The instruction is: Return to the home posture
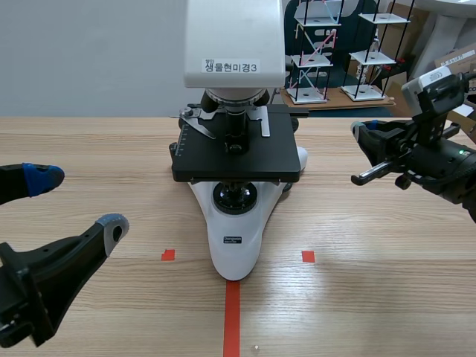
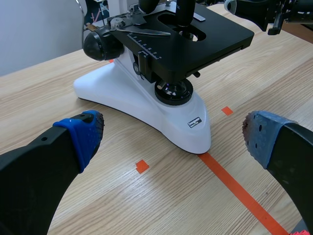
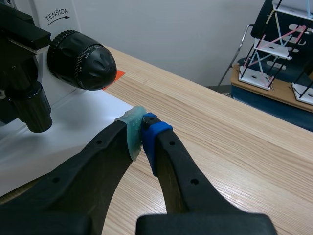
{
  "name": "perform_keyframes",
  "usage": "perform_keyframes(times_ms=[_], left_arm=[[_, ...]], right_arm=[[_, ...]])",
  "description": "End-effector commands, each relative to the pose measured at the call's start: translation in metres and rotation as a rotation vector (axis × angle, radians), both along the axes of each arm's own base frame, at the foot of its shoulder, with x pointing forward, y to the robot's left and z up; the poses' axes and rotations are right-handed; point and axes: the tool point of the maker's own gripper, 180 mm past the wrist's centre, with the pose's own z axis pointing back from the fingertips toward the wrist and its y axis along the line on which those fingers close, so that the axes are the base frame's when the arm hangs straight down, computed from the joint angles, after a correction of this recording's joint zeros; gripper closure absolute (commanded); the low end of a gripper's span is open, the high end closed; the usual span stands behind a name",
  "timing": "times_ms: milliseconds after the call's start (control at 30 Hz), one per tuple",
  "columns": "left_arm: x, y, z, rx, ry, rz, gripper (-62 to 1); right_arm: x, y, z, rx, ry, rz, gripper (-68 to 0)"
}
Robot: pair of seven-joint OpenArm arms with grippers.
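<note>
Two grippers show. The left gripper [image 1: 78,202] hangs low over the near left of the table [image 1: 372,297]. Its fingers are wide apart with nothing between them, and in its wrist view the microscope's white foot lies ahead of the gap. The right gripper [image 3: 143,132] is held higher at the right, about level with the stage [image 1: 236,152]. Its two pads are pressed together on nothing and its tips point at the microscope [image 1: 234,245] from the side. The tips are near a black knob [image 3: 80,61], and the scene view shows them apart from the stand.

One microscope stands at the table's middle, upright, its foot toward the robot and its white head bearing a printed label [image 1: 231,66]. One black stage sits across it.

The table is pale wood grain and runs the full width. On it are one orange-red tape line [image 1: 232,320], running from the near edge up to the foot's tip, and two small tape squares [image 1: 168,255] [image 1: 308,256], one to each side of the foot.

Behind the table is a plain grey wall [image 1: 89,59]. To its right, two wire racks [image 1: 312,52] [image 1: 372,52] with white shelves stand on a low wooden platform.
</note>
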Motion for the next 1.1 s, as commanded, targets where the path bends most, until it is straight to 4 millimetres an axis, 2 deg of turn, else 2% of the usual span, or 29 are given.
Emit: perform_keyframes(times_ms=[0,933,1067], left_arm=[[0.0012,-0.0018,0.0077,-0.019,-0.022,-0.002,-60.2],[0.0012,-0.0018,0.0077,-0.019,-0.022,-0.002,-60.2],[0.0012,-0.0018,0.0077,-0.019,-0.022,-0.002,-60.2]], right_arm=[[0.0077,-0.0043,0.017,-0.004,-0.048,0.001,-0.9],[0.0072,-0.0055,0.0161,-0.006,-0.047,-0.003,-1.1],[0.0012,-0.0095,0.0115,-0.021,-0.034,-0.003,-9.5]])
